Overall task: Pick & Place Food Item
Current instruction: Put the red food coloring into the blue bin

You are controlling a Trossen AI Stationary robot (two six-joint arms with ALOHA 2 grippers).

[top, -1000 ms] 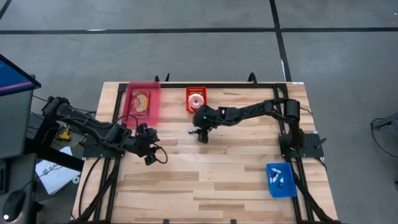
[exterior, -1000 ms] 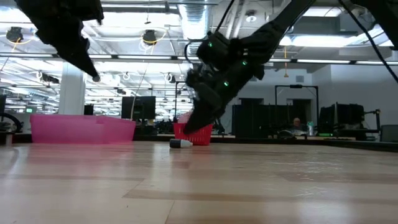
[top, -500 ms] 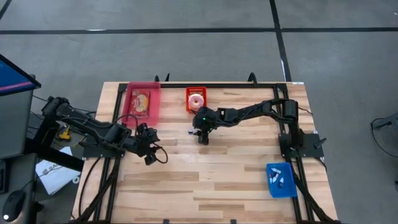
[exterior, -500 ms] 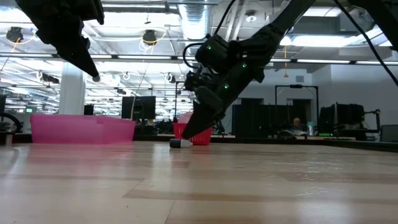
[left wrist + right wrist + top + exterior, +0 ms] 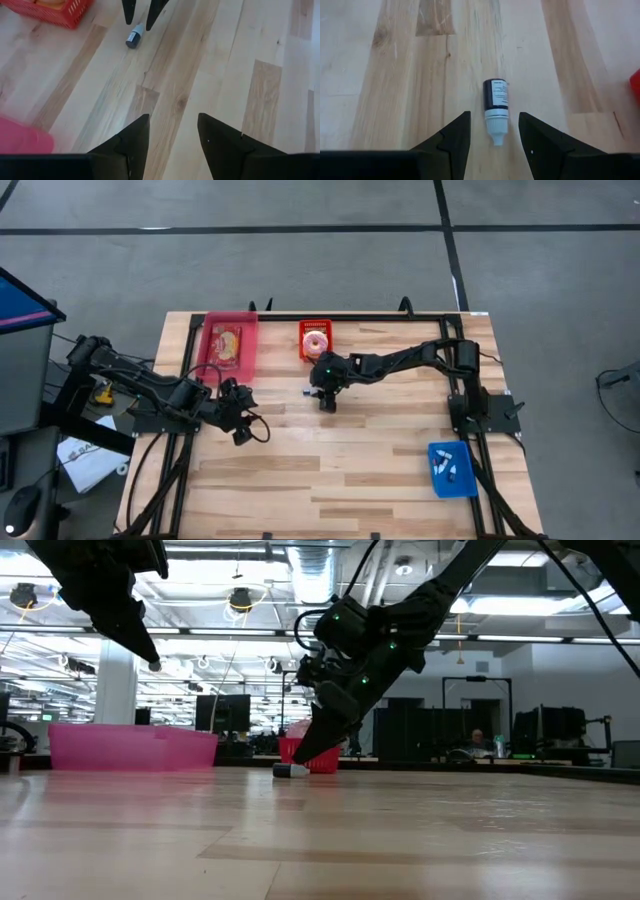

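A small dark bottle with a white cap lies on its side on the wooden table, just left of centre. My right gripper hangs open over it, slanting down from the table's right. In the right wrist view the bottle shows ahead between the fingers, untouched. A ring doughnut lies in a red basket at the far edge. A packaged pastry lies in a pink bin at the far left. My left gripper waits open above the table's left side, holding nothing.
A blue bin holding small items sits at the near right corner. The near half of the table is bare wood. The red basket stands close behind the bottle. Black frame rails run along the table's left and right edges.
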